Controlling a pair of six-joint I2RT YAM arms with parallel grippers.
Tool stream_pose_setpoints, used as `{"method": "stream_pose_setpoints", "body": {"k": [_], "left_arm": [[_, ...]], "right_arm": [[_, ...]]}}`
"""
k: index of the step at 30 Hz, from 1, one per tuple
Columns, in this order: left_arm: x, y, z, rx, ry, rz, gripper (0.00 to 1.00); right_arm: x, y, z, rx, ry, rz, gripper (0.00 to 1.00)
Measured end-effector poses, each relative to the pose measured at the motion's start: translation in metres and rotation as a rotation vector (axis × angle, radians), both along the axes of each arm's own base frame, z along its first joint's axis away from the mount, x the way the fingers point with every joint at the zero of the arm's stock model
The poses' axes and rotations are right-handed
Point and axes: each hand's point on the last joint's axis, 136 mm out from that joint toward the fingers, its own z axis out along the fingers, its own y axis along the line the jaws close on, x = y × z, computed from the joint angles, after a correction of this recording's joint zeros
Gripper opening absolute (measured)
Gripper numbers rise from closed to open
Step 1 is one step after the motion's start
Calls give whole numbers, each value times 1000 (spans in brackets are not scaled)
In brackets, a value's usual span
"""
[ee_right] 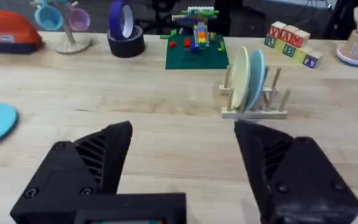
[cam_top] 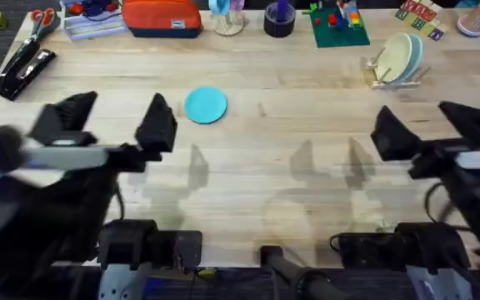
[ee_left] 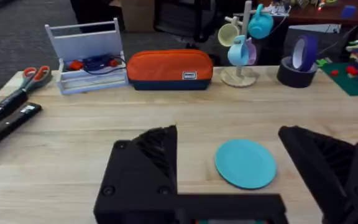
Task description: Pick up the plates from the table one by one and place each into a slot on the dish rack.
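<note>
The dish rack (cam_top: 396, 73) stands near the far right corner of the bench (cam_top: 307, 125), and holds two plates upright in its slots: a pale cream-green plate (ee_right: 240, 78) and a light blue plate (ee_right: 255, 79) just beside it, faces close together. Some pegs of the rack on the side next to the blue one stand free. One sky-blue plate (cam_top: 205, 106) lies flat on the bench left of the middle, well apart from the rack.

The left gripper (cam_top: 119, 117) hovers near the flat plate, to the left of it, its fingers (ee_left: 145, 168) released and spread wide, with nothing between them. The right gripper (cam_top: 430, 125) hangs over the right side of the bench, on the near side of the rack, fingers (ee_right: 86, 162) also spread apart and holding nothing.

Along the far edge sit a white basket (ee_left: 86, 56) holding small blue and red items, an orange pouch (ee_left: 169, 67), a mug tree (ee_left: 244, 43) with hanging mugs, a roll of tape (ee_left: 298, 62) and a green baseplate (ee_right: 194, 53) with bricks on it.
</note>
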Motion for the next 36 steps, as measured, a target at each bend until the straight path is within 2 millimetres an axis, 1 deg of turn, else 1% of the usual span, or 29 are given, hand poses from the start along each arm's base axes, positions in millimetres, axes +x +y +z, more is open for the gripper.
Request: {"method": "stream_pose_setpoints", "body": {"k": [3,6,9,11,14,20,24,25,28,31,36], "left_arm": [[-17,0,21,2,25,0,994],[-28,0,36,3,77,0,993],[-33,0,46,3,157,-1,993],[-34,0,53,2,211,-1,993],[-32,0,64,2,285,-1,993],[-23,0,88,3,434,-2,993],[-14,0,101,4,531,-2,993],[-5,0,107,3,590,-3,993],[2,0,107,3,669,-3,993],[7,0,101,3,761,-3,993],[15,0,85,2,910,-4,994]], "right_arm": [[-14,0,16,0,21,0,992],[-25,0,23,0,80,-2,992],[-33,0,28,-7,158,-1,992],[-35,-1,36,-13,199,0,992],[-35,-1,48,-17,250,0,992],[-24,-1,75,-19,372,2,992],[-15,-1,91,-19,455,3,992],[-8,-1,101,-18,508,4,992],[-3,-1,107,-18,566,5,992],[2,-1,110,-17,622,5,992],[8,-1,104,-16,714,6,992]]}}
